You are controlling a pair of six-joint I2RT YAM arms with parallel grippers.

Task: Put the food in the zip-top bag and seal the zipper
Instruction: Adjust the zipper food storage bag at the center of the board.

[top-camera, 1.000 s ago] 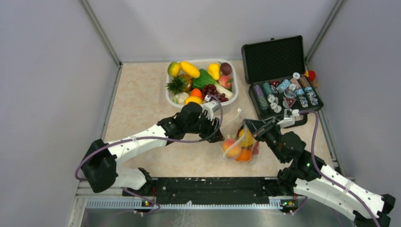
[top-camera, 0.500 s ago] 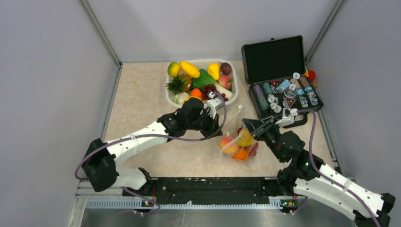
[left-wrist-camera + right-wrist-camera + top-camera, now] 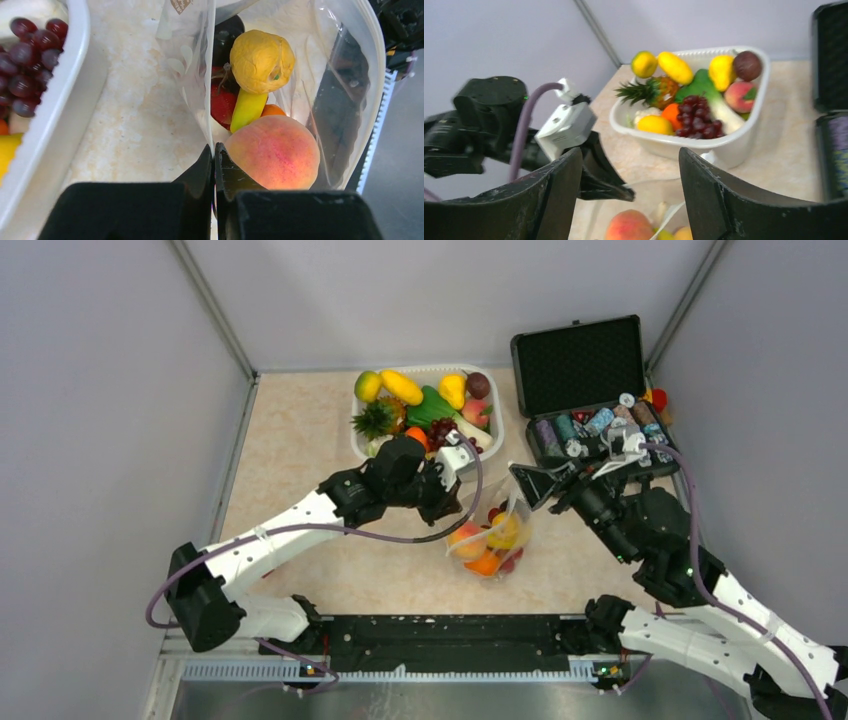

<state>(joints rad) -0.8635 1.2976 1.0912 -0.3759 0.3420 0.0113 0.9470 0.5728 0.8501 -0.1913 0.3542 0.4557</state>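
The zip-top bag point(image 3: 492, 538) hangs just above the table in the middle, mouth open, with its whitish zipper point(image 3: 381, 75) curving round the rim. Food inside: a peach point(image 3: 272, 150), a yellow fruit point(image 3: 261, 60), a banana point(image 3: 247, 107), a strawberry point(image 3: 222, 102) and an orange point(image 3: 273, 109). My left gripper point(image 3: 214, 150) is shut on the bag's left rim, also visible from above point(image 3: 455, 508). My right gripper point(image 3: 535, 488) stands open to the right of the bag, touching nothing. In the right wrist view the right gripper point(image 3: 630, 156) frames the peach point(image 3: 629, 226) below.
A white tub point(image 3: 497, 430) of more toy fruit and grapes point(image 3: 25, 60) stands just behind the bag. An open black case point(image 3: 580, 365) with round chips point(image 3: 600, 425) lies at the back right. Grey walls close in both sides.
The left gripper shut on the bag's left rim and drew the bag left and toward the tub. The right gripper opened, let go of the bag and rose straight up.
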